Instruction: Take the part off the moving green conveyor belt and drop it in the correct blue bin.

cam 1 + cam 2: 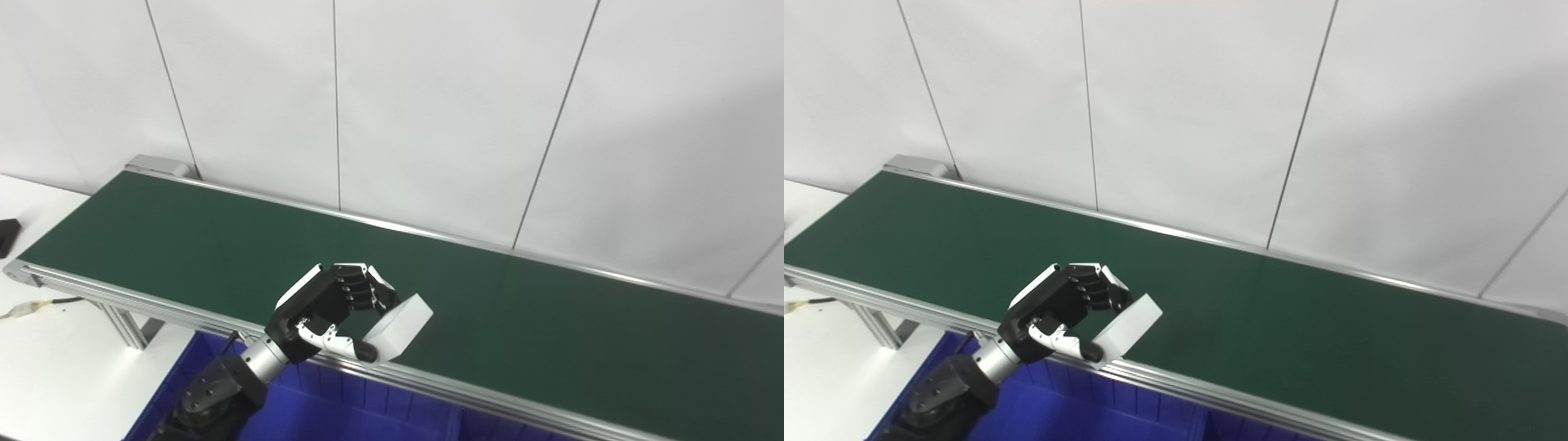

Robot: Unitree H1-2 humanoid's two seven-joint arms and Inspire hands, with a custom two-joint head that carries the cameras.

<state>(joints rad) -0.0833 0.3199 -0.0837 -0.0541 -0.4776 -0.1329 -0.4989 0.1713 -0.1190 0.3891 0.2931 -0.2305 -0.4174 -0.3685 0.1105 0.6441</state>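
Holding the white part (399,326) pinched between fingers and thumb, the left hand (331,312) hangs over the near edge of the green conveyor belt (520,306). Picking looks done; dropping it into the blue bin (343,410) below remains. The right hand is out of view.

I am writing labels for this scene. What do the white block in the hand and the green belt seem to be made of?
The white rectangular block, held by the left hand, looks like matte plastic or foam: flat faces, sharp edges, no shine. The dark green conveyor belt looks like smooth matte rubber or PVC, evenly coloured, between silvery rails, probably aluminium.
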